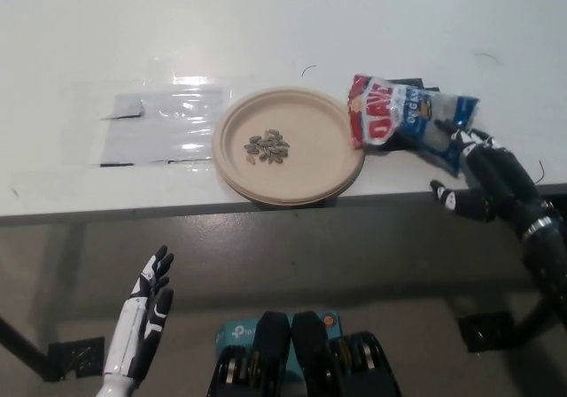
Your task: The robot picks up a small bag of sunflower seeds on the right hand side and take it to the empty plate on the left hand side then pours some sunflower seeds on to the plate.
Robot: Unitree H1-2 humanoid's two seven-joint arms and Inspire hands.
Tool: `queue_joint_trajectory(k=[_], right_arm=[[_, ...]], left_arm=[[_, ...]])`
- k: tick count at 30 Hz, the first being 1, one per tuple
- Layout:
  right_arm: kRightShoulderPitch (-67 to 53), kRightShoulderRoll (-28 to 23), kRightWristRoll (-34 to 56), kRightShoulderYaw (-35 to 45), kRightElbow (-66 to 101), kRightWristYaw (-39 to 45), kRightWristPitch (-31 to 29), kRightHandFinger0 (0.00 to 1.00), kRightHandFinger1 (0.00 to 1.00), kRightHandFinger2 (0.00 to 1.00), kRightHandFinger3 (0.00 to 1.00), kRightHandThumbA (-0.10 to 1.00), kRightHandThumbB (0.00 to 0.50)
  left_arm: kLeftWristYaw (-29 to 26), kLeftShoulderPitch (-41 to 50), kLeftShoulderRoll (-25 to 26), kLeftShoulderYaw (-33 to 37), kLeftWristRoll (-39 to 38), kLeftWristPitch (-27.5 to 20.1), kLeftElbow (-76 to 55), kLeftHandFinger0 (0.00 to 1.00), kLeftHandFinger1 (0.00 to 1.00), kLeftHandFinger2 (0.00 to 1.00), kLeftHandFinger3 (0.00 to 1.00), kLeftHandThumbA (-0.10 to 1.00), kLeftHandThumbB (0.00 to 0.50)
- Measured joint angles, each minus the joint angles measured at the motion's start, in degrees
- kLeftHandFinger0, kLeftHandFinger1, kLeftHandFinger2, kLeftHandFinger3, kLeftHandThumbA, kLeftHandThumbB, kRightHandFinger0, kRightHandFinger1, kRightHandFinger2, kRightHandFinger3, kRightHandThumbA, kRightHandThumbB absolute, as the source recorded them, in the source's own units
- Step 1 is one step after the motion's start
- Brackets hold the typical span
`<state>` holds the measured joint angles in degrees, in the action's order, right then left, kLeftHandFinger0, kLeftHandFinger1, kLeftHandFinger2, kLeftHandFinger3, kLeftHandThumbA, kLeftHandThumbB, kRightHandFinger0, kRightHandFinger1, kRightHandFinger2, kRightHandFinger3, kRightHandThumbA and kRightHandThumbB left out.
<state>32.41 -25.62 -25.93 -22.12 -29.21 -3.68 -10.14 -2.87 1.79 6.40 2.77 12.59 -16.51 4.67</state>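
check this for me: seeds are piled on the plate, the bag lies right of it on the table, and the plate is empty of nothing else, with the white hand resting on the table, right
Not quite. The head view shows the white left hand hanging below the table edge, not resting on it. The rest holds: seeds on the plate, bag to its right.
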Motion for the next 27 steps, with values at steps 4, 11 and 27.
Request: queue_joint_trajectory(k=[4,11,27], right_arm=[[-3.9,-1.3,1.8,0.2,8.3,3.1,2.3,1.0,1.0,1.0,1.0,0.86,0.5],[-10.9,-2.2,5.9,4.0,24.0,6.5,5.4,1.0,1.0,1.0,1.0,1.0,0.419],[-16.3,7.3,13.1,20.5,54.7,5.6,4.4,1.0,1.0,1.0,1.0,1.0,0.395]], left_arm=[[0.0,-0.2,0.0,0.0,0.0,0.0,0.0,1.0,1.0,1.0,1.0,1.0,0.104],[0.0,-1.3,0.0,-0.1,0.0,0.0,0.1,1.0,1.0,1.0,1.0,1.0,0.104],[0.0,-4.7,0.5,-1.8,-0.8,0.0,-0.1,1.0,1.0,1.0,1.0,1.0,0.123]])
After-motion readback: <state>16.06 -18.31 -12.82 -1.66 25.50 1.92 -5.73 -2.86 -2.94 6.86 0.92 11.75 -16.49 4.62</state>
